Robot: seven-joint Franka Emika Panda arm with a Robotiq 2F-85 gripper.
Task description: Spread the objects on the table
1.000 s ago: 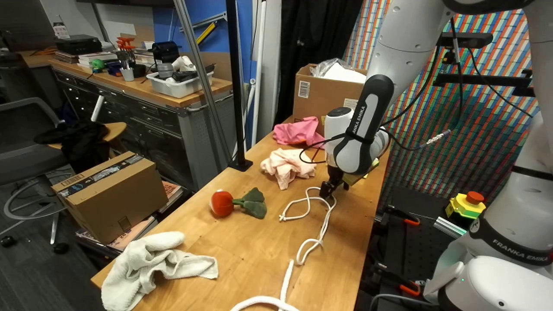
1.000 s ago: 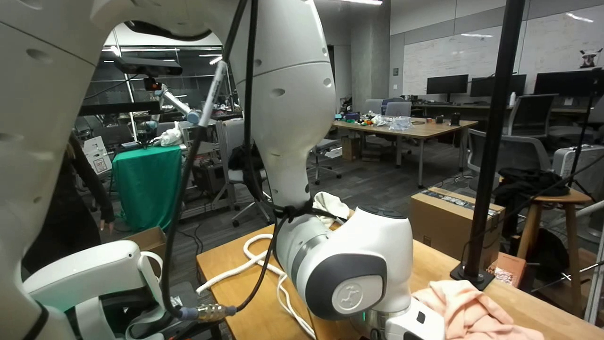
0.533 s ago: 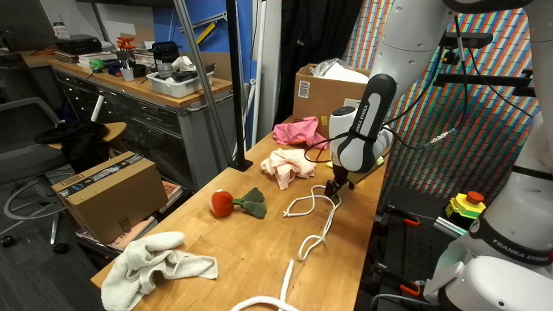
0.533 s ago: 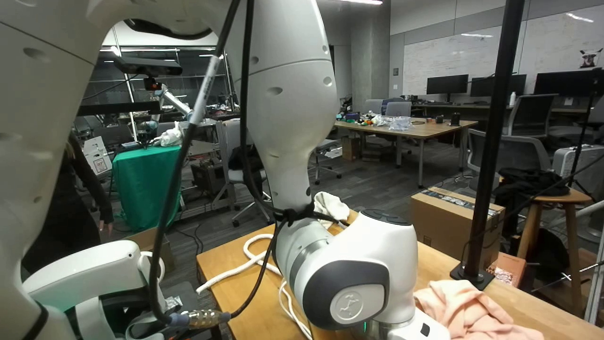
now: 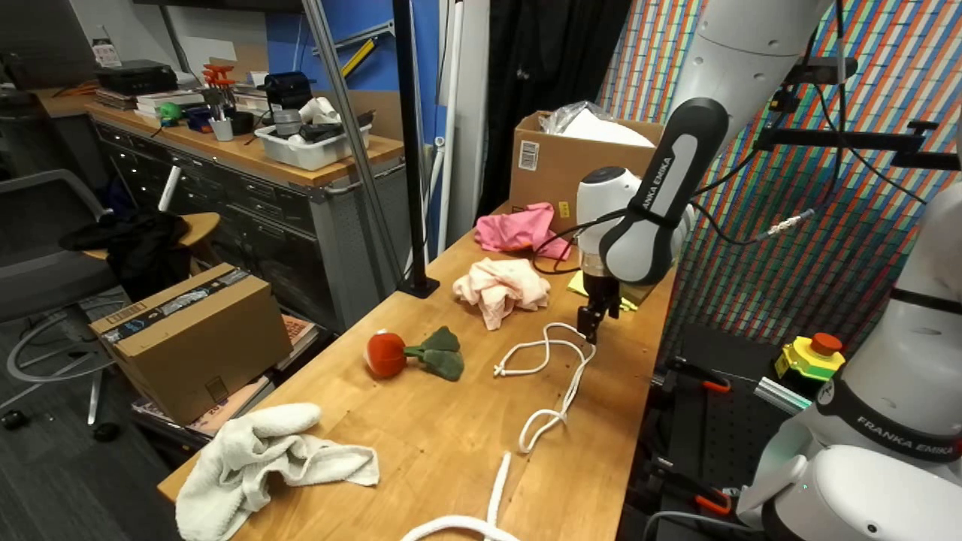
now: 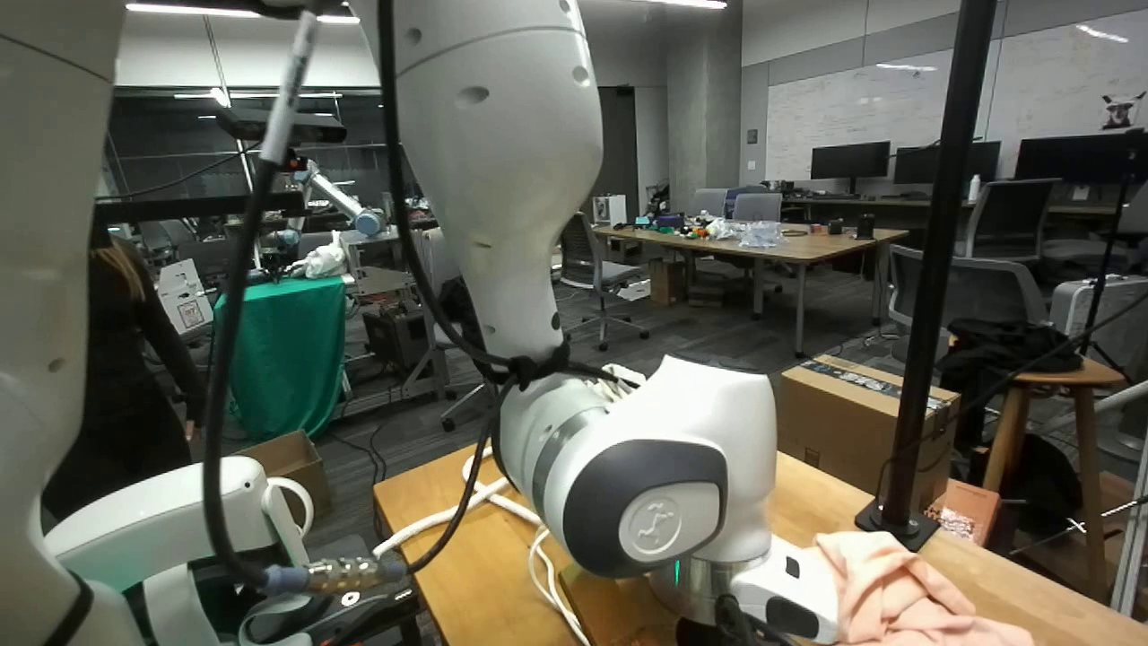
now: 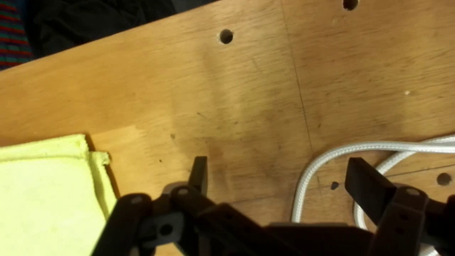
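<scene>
My gripper (image 7: 279, 171) is open above the wooden table (image 5: 421, 428), nothing gripped between its fingers. Beneath it, a loop of thin white cord (image 7: 369, 146) passes under the gap and the right-hand finger in the wrist view. A yellow-green cloth (image 7: 42, 199) lies to the left there, partly cut off. In an exterior view, the gripper (image 5: 603, 321) hangs at the cord's far end. A pink cloth (image 5: 518, 229) and a crumpled pale pink cloth (image 5: 500, 289) sit behind. A red ball (image 5: 386, 355) adjoins a dark green piece (image 5: 442, 355). The whitish rag (image 5: 263, 458) overhangs the near corner.
At the table's far end stands a brown cardboard box (image 5: 541, 169). A black post (image 5: 412, 150) rises from the table's edge. Thicker white rope (image 5: 458, 520) lies at the near end. Another cardboard box (image 5: 195, 346) is beside the table, below its top.
In an exterior view the arm has shifted right and the gripper has turned more upright. The cord's loop slid slightly right, then stayed put. More of the yellow-green cloth shows.
</scene>
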